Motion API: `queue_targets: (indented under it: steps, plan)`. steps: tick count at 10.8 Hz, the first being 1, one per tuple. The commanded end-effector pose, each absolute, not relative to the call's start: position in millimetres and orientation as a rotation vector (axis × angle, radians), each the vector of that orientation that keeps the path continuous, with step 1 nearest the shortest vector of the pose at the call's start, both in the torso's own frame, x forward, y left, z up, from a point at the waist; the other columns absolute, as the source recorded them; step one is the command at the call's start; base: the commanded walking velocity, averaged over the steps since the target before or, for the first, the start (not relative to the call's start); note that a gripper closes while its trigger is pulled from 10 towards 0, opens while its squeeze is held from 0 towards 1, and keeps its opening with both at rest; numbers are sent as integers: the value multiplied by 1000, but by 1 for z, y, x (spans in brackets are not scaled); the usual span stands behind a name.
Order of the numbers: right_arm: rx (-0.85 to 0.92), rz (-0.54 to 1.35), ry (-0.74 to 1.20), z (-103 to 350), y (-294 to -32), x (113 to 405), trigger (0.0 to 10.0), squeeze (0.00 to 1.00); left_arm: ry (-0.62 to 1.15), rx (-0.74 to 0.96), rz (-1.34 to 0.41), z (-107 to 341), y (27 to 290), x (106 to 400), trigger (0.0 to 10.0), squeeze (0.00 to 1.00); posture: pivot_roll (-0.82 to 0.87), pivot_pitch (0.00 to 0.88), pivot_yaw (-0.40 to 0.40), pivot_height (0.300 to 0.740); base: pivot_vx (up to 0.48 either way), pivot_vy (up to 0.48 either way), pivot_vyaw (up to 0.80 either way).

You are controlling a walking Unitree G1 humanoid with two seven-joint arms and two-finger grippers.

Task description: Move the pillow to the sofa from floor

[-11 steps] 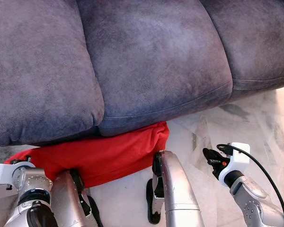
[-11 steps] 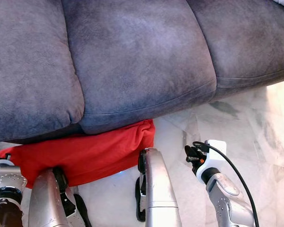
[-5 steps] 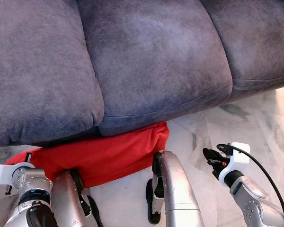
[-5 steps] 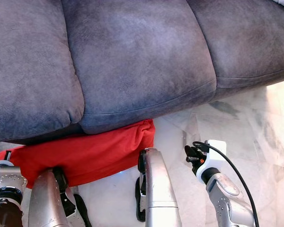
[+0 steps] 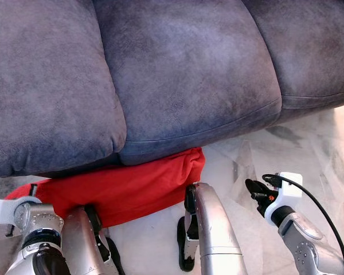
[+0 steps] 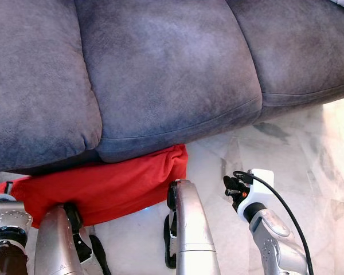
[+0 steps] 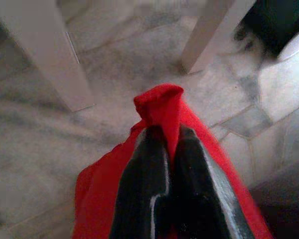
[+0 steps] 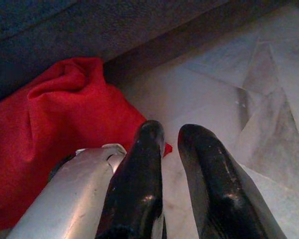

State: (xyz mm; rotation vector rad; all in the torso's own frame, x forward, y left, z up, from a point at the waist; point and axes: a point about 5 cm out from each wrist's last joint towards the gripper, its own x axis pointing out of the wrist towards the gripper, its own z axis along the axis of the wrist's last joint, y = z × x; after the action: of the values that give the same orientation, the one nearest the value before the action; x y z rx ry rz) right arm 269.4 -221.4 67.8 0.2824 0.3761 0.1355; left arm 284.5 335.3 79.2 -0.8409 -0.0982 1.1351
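Note:
A red pillow (image 5: 126,186) lies on the marble floor, its far edge tucked under the front of the dark grey sofa (image 5: 178,80). My left gripper (image 7: 167,137) is shut on the pillow's left corner (image 7: 159,102), and red cloth bulges up between its fingertips. In the eye view this gripper (image 5: 31,189) sits at the pillow's left end. My right gripper (image 8: 172,137) hangs low over the floor, just right of the pillow's right end (image 8: 65,114). It is open by a narrow gap with nothing between the fingers. In the eye view it is the right gripper (image 5: 254,190), pointing toward the pillow.
My two silver legs (image 5: 209,229) stand close in front of the pillow, one right beside the right gripper. Two white furniture legs (image 7: 50,55) stand on the floor beyond the pillow's left corner. Bare marble floor (image 5: 321,154) spreads to the right.
The left wrist has stayed in place with the pillow's corner in its grip. The right arm and the sofa look unchanged.

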Motion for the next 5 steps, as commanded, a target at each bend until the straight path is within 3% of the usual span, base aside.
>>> queue_targets:
  steps: [1, 2, 3, 4, 5]
  plan:
    - [296, 106, 420, 56, -227, 261, 10000, 0, -142, -762, 1141, 85, 338, 280, 0, 0, -20, 505, -221, 524, 0, 0, 0]
    - [299, 106, 417, 56, -226, 262, 10000, 0, -182, -698, 1092, 97, 336, 284, 0, 0, -14, 497, -217, 524, 0, 0, 0]
    - [307, 109, 412, 55, -222, 266, 10000, 0, -277, -504, 985, 127, 327, 293, 9020, 0, 2, 485, -209, 524, 0, 0, 0]
    - [314, 113, 409, 54, -218, 269, 10000, 0, -327, -469, 898, 143, 311, 300, 10000, 0, 12, 469, -200, 524, 0, 0, 0]
    - [321, 115, 400, 54, -215, 273, 10000, 0, -339, -462, 859, 149, 300, 304, 10000, 0, 23, 447, -187, 524, 0, 0, 0]
